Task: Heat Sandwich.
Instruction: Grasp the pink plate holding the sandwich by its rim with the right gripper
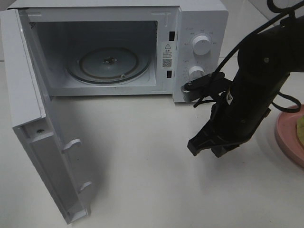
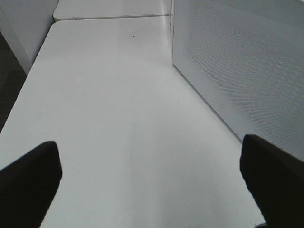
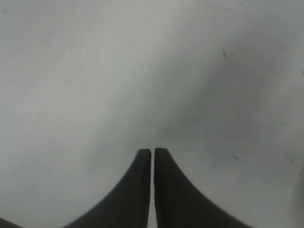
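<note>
The microwave (image 1: 209,23) stands with its door (image 1: 42,161) swung wide and its glass turntable (image 1: 107,64) bare, so loading seems to be the step in hand. The sandwich (image 1: 300,127) shows only as a yellow-green sliver on the pink plate (image 1: 287,137) at the right edge, well apart from the oven. The right gripper (image 1: 205,147) hangs tilted over the table (image 1: 142,156), its 2 jaws closed on nothing. It likely must part them and reach for the plate. The left gripper (image 2: 149,159) sits beside the oven's wall, jaws wide, empty.

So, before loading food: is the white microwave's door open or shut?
Open: the white microwave door stands wide, exposing the round glass turntable.
</note>
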`<move>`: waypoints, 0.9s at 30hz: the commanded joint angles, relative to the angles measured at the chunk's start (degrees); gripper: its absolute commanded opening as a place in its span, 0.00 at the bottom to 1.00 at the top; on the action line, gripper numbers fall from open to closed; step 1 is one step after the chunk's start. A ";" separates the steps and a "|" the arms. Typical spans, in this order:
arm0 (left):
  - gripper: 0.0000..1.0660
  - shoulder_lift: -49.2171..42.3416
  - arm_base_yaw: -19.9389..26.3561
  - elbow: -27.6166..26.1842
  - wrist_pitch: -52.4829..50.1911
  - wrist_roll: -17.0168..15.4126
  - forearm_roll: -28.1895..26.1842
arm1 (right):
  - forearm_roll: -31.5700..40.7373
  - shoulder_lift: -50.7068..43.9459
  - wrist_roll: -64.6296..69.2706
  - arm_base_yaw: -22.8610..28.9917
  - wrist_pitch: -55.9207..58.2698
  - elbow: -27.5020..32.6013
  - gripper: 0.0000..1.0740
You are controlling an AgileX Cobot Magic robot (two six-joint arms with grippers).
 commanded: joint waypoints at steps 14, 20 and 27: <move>0.92 -1.55 -0.40 0.23 -0.23 -0.23 0.06 | -5.04 -5.79 -2.23 -9.51 13.58 -3.61 0.72; 0.92 -1.55 -0.40 0.23 -0.23 -0.23 0.06 | -6.59 -8.48 -3.72 -15.24 14.95 -3.61 0.96; 0.92 -1.55 -0.40 0.23 -0.23 -0.23 0.06 | -4.47 -8.48 -3.09 -21.77 13.41 -3.61 0.94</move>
